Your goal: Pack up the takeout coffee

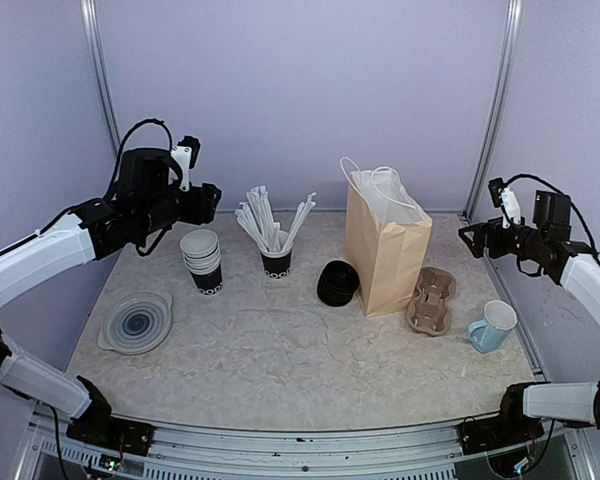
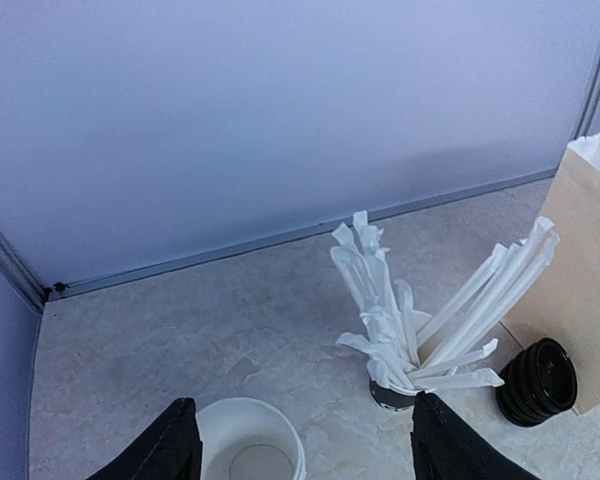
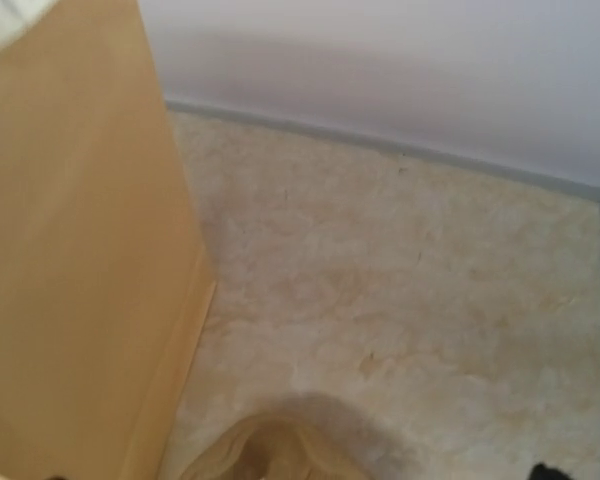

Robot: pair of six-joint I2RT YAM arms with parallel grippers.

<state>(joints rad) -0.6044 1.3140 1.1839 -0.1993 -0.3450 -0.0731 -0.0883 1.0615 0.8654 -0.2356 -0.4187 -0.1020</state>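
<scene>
A pale marbled table [image 1: 280,350] inside lilac walls. We cannot tell where the takeout coffee is. Some black lids [image 1: 337,283] sit stacked just beside a standing paper bag [image 1: 385,250]. The left claw [image 1: 208,203] hangs partly open, empty, above the stack of cups [image 1: 201,262]. The right claw [image 1: 472,238] hovers released, empty, right of the bag.

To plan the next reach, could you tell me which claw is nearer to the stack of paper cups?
Left. The left claw hovers just above the stack of paper cups; the right claw hangs across the table, beyond the paper bag.
</scene>
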